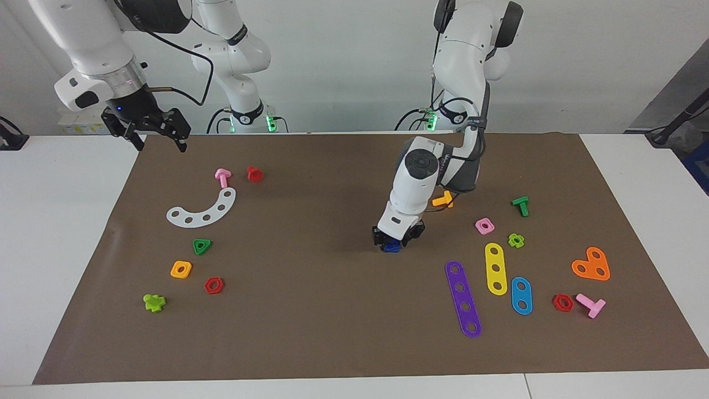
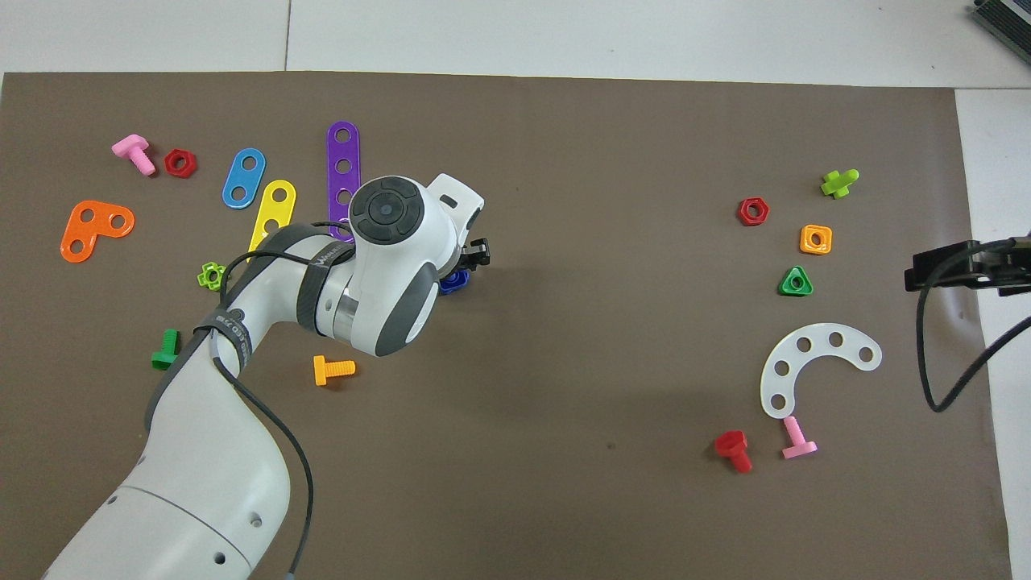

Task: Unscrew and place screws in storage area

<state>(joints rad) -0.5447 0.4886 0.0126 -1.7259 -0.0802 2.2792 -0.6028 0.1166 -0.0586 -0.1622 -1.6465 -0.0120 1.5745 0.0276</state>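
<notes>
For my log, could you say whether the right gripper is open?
Open: the right gripper hangs with fingers spread, holding nothing.

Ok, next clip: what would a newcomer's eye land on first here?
Probably the left gripper, down at the middle of the brown mat on a blue piece. Then the bright scatter at each end: purple strip and yellow strip toward the left arm's end, white curved strip toward the right arm's. The right gripper waits, raised over the mat's corner.

One camera sits high across the table, facing both robots. The other looks steeply down from above the robots' end. Both cover most of the brown paper mat (image 1: 332,310) (image 2: 564,483), half a turn apart.
</notes>
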